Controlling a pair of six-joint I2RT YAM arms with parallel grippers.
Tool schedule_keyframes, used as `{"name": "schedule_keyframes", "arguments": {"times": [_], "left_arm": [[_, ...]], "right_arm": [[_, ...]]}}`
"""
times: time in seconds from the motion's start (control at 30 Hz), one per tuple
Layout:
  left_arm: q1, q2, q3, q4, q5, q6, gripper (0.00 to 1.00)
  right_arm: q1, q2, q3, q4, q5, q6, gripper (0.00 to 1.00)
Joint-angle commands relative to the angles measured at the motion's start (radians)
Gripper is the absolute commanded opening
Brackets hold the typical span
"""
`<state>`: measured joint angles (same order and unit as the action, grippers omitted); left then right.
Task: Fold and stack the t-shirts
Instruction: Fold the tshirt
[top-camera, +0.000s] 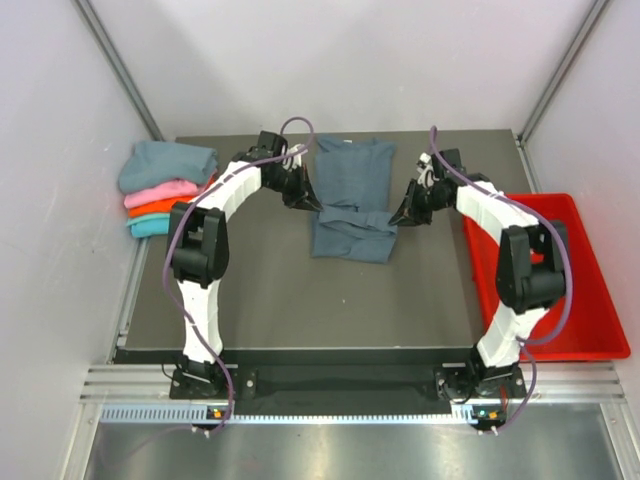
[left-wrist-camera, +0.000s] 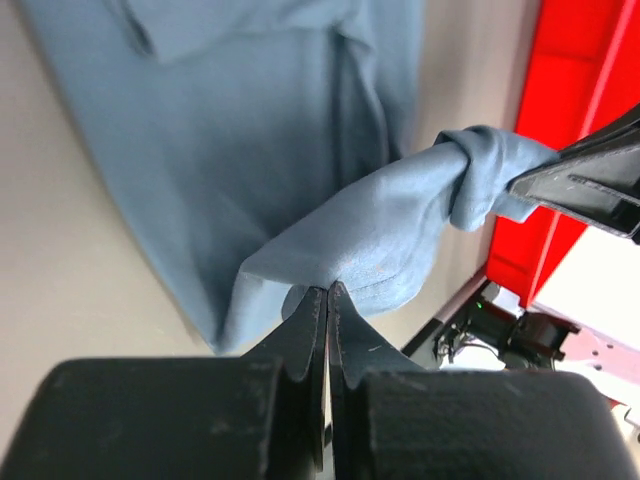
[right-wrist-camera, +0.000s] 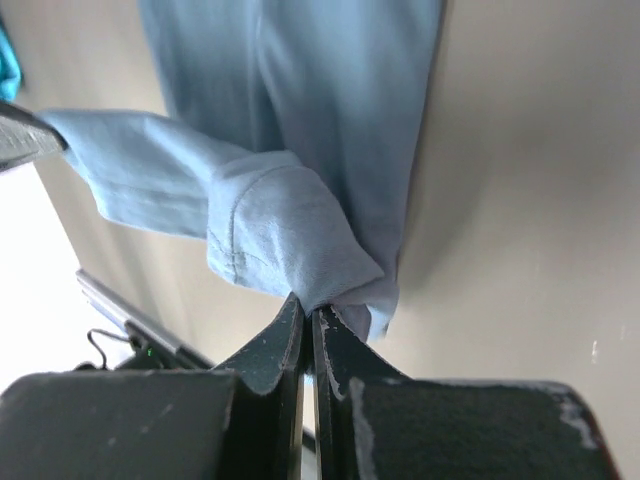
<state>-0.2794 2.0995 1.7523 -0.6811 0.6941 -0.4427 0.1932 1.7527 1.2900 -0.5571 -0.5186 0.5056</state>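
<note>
We see both arms reaching over the dark table (top-camera: 300, 300), each pinching one side of the slate blue-grey t-shirt (top-camera: 350, 175), which lies at the table's middle with its collar toward the far edge. The left gripper (left-wrist-camera: 328, 292) has its fingers pressed tight on a fold at the shirt's side, nothing but cloth between the tips. The right gripper (right-wrist-camera: 306, 306) is clamped just as narrowly on a bunched corner with a stitched hem. Between the two grips a band of cloth runs across the shirt's lower half, raised off the fabric under it; the upper half lies flat on the table.

From the left wrist we look along this band to the right gripper's black fingers, which hold its far end in a knot-like bunch.

At the table's far left corner, well apart from the arms, sits a stack of folded t-shirts (top-camera: 165, 185): dusty teal on top, then pink, orange and turquoise. A red tray (top-camera: 590, 300) lies along the table's right side, beside the right arm
</note>
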Motion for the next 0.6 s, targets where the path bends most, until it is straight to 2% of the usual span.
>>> {"name": "schedule_keyframes", "arguments": {"times": [0.0, 0.3, 0.57], "left_arm": [[0.022, 0.030, 0.071, 0.029, -0.007, 0.002, 0.00], [0.059, 0.134, 0.186, 0.055, -0.021, -0.007, 0.00], [0.078, 0.198, 0.220, 0.080, -0.047, -0.014, 0.00]], "right_arm": [[-0.009, 0.065, 0.122, 0.071, -0.006, -0.019, 0.00], [-0.008, 0.258, 0.327, 0.100, -0.009, -0.024, 0.00], [0.020, 0.369, 0.413, 0.125, -0.012, -0.024, 0.00]]}}
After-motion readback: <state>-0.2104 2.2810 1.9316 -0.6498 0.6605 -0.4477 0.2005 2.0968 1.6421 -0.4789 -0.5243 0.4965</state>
